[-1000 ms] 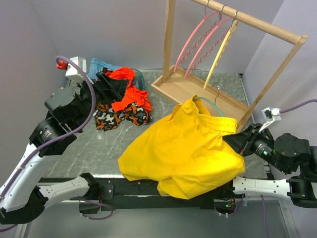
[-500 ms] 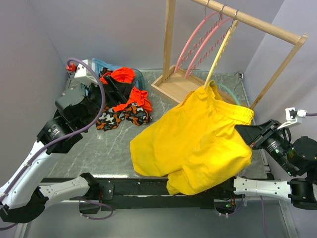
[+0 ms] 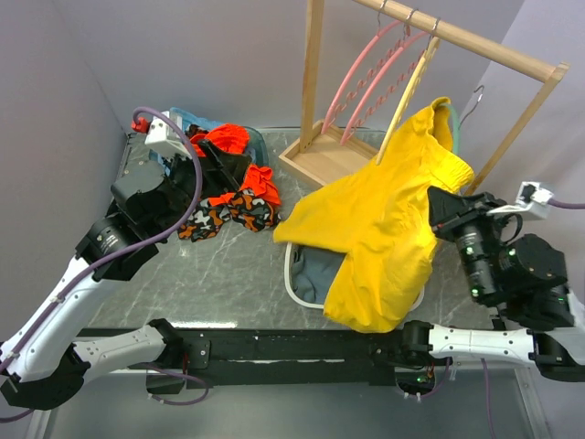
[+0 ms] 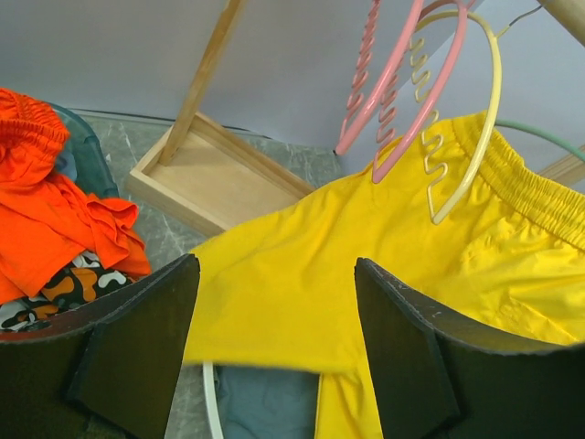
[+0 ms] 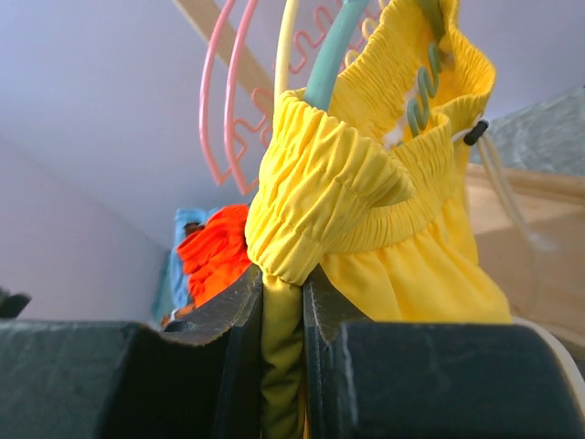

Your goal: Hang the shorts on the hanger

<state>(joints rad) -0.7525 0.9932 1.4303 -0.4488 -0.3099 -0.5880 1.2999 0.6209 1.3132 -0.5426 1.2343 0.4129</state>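
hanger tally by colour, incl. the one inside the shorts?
Pink hangers: 2
Yellow hanger: 1
Teal hanger: 1
Total: 4

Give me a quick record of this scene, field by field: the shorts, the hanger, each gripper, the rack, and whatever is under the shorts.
Shorts: yellow, raised by the waistband beside the rack, draping down
Hanger: teal, threaded inside the waistband
Right gripper: shut on the waistband
Left gripper: open, empty, by the clothes pile
Rack: wooden, holds two pink hangers and one yellow hanger
Under the shorts: white-rimmed basket with a blue-grey cloth
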